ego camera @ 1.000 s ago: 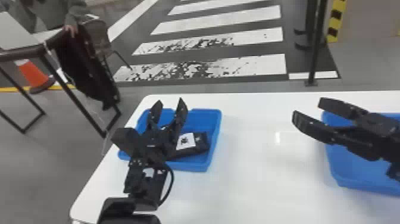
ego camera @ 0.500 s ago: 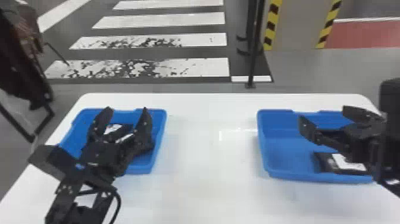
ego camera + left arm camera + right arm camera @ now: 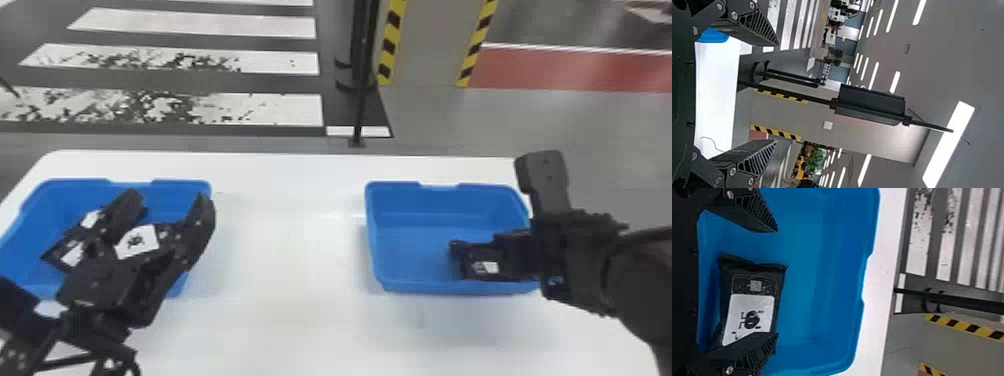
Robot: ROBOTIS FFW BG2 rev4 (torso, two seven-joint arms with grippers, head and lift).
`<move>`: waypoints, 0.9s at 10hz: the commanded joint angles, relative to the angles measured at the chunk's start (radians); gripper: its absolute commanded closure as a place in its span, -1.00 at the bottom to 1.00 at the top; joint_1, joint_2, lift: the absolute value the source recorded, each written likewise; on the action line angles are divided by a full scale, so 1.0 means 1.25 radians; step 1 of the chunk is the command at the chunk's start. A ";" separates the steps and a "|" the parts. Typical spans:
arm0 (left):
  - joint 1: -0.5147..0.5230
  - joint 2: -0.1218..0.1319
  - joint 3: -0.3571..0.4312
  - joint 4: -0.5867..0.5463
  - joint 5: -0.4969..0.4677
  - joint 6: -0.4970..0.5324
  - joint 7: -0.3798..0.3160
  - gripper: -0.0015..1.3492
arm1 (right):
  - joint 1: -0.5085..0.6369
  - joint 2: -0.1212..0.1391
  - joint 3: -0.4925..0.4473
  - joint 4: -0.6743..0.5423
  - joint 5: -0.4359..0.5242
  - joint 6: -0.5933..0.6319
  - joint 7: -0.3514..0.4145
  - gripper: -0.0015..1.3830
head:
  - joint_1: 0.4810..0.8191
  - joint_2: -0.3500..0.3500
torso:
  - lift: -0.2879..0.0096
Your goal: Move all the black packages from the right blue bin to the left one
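In the head view my left gripper (image 3: pixel 167 202) stands open above the left blue bin (image 3: pixel 165 187), where black packages (image 3: pixel 135 241) with white labels lie partly hidden behind it. Nothing is between the fingers of the left gripper (image 3: pixel 775 94) in its wrist view. My right gripper (image 3: pixel 517 252) is low at the right side of the right blue bin (image 3: pixel 420 289), beside a black package (image 3: pixel 482 268). In the right wrist view the right gripper (image 3: pixel 777 282) is open over that package (image 3: pixel 752 280), one finger overlapping its labelled end.
Both bins stand on a white table (image 3: pixel 285 260), with a wide stretch of tabletop between them. A dark post (image 3: pixel 361 107) rises from the floor behind the table's far edge.
The head view has turned to the right. My right gripper has lowered and tilted down to the package in the right bin. The left gripper is still open over the left bin.
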 commanded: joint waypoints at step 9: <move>0.002 0.001 -0.009 -0.011 0.006 0.011 -0.003 -0.70 | -0.102 -0.017 0.005 0.153 -0.020 0.041 -0.032 -0.85 | 0.27 -0.41 | -0.27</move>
